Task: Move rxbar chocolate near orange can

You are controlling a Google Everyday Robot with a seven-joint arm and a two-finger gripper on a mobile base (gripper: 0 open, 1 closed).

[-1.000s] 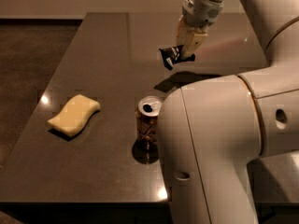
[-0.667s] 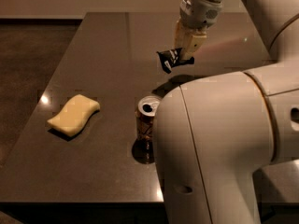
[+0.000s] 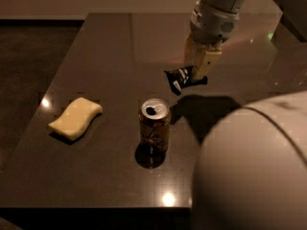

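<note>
The rxbar chocolate is a small black wrapper with white lettering, held tilted above the dark table. My gripper comes down from the upper right and is shut on the bar's right end. The orange can stands upright on the table, below and a little left of the bar, with its silver top showing. The bar hangs above the table behind and to the right of the can, not touching it.
A pale yellow wavy sponge lies on the table to the left of the can. The robot's large white body fills the lower right and hides that part of the table. The table's front edge runs along the bottom.
The gripper with the bar has moved slightly right and to the front, toward the can. The robot's white body has shifted in the foreground. The can and sponge have not moved.
</note>
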